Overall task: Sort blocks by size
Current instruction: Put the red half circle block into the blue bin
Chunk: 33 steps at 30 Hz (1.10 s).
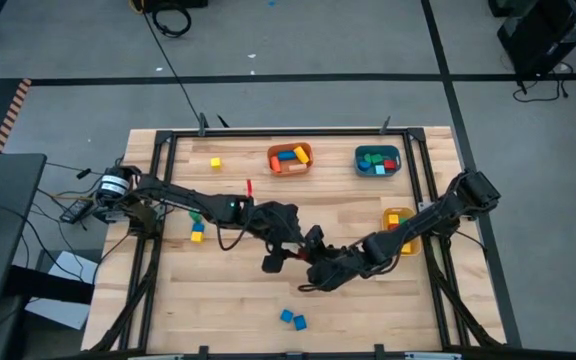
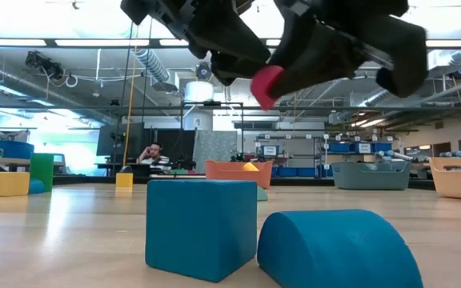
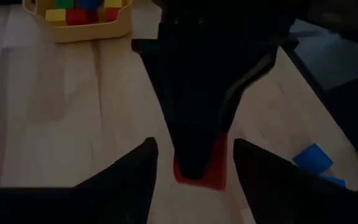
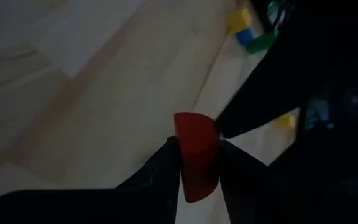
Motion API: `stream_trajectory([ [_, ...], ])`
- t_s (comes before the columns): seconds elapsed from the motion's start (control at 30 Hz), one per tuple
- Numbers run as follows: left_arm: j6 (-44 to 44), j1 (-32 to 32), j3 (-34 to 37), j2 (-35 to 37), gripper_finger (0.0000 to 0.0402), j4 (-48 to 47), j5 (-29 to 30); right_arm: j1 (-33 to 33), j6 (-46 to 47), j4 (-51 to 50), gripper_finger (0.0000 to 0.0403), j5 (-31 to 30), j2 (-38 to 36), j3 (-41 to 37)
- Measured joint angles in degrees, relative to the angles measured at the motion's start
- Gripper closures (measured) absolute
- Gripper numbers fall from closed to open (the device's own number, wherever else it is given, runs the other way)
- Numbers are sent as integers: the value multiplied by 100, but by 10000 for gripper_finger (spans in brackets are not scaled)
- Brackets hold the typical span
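Sorting partly done; a red block is being passed between the arms at mid-table.

Loose blocks (image 1: 197,229) are left at the table's left, the left gripper (image 1: 286,252) is spread open beside the red block (image 4: 195,154), which is pinched by the right gripper (image 4: 196,163); two blue blocks (image 1: 291,319) remain in front, while the orange bin (image 1: 289,158), teal bin (image 1: 377,160) and yellow bin (image 1: 398,222) are filled. No writing is readable.

A red, round-ended block (image 4: 196,155) hangs above the table, pinched between dark fingers.
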<state>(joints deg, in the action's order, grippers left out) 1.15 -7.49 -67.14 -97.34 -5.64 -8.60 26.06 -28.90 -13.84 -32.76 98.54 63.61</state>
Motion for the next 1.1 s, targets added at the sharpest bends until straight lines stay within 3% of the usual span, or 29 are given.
stream_trajectory([
  [0.27,11,-1,-2,0,183,-57,567,195,1725,-1162,294,-370,0,0],
  [0.53,132,1,52,0,183,186,727,317,5265,-3075,302,-1031,-336,-3],
  [0.73,-131,33,1117,-4,183,1977,646,346,6898,-3343,297,-1674,-1043,-614],
  [0.87,-631,156,1918,62,183,2558,718,220,7951,-3348,303,-1962,-1737,-1309],
  [1.0,-1070,309,2601,381,183,3268,726,-225,8844,-3357,300,-2321,-2559,-1986],
  [1.1,-1191,389,3047,657,183,3809,725,-932,8980,-3354,299,-2309,-3226,-2329],
])
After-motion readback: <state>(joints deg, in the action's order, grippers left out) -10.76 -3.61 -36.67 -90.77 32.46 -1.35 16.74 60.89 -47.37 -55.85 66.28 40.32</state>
